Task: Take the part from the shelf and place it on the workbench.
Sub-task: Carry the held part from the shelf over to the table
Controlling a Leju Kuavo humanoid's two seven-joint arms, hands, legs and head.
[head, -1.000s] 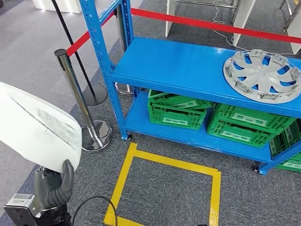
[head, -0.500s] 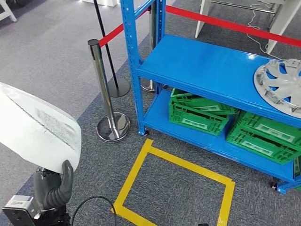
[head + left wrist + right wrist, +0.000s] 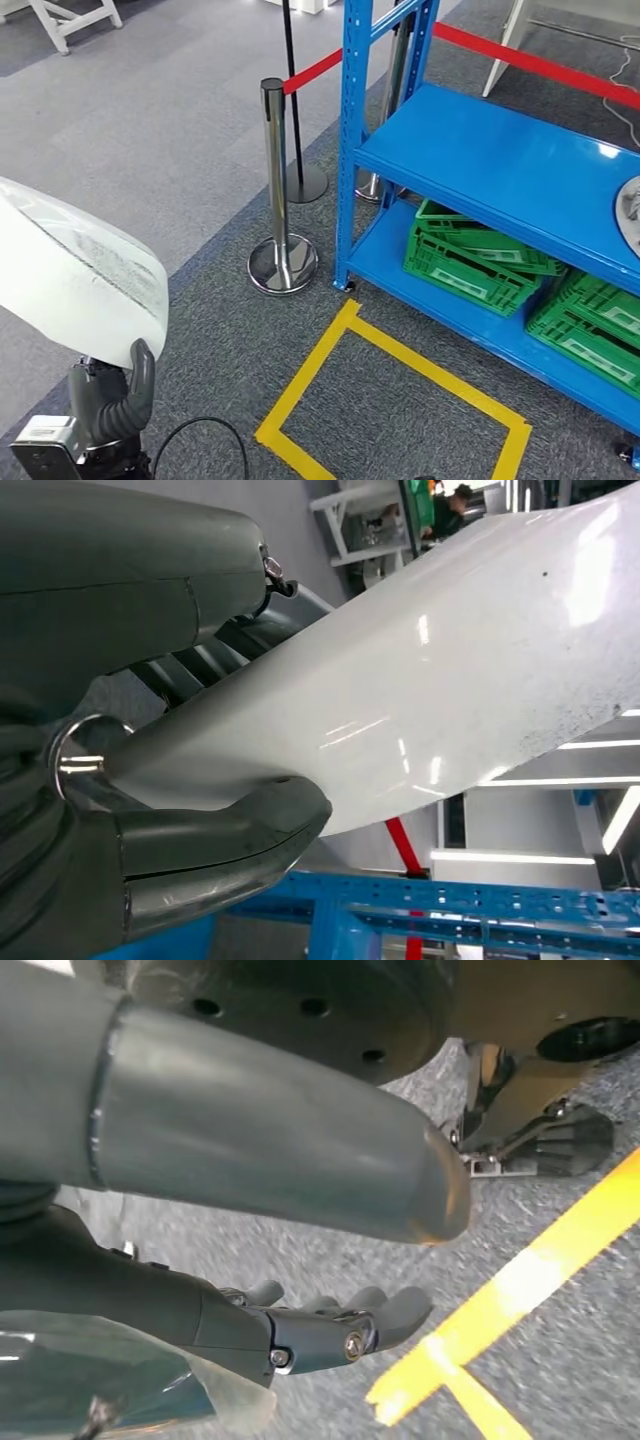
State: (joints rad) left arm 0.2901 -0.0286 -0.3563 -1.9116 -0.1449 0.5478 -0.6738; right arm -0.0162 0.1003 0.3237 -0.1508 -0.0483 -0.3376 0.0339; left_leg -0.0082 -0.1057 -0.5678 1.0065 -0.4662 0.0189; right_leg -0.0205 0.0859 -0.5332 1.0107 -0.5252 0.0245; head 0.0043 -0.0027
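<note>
A large white curved part (image 3: 75,275) fills the lower left of the head view. My left hand (image 3: 113,400) grips its lower edge from below, with the thumb curled over the rim. In the left wrist view the part's glossy white surface (image 3: 453,670) runs between the thumb (image 3: 226,845) and the darker fingers (image 3: 189,665). My right hand (image 3: 302,1260) hangs over the grey carpet with its fingers apart, holding nothing. The blue shelf (image 3: 490,160) stands at the right.
A silver hubcap (image 3: 631,215) pokes in at the shelf's right edge. Green crates (image 3: 468,265) sit on the lower shelf. A chrome stanchion (image 3: 278,190) with a red belt (image 3: 309,72) stands left of the shelf. A yellow tape square (image 3: 392,350) marks the carpet.
The whole view has swung left: the shelf, stanchion and tape square slid right, and the hubcap is almost out of frame. My left hand keeps its hold on the white part.
</note>
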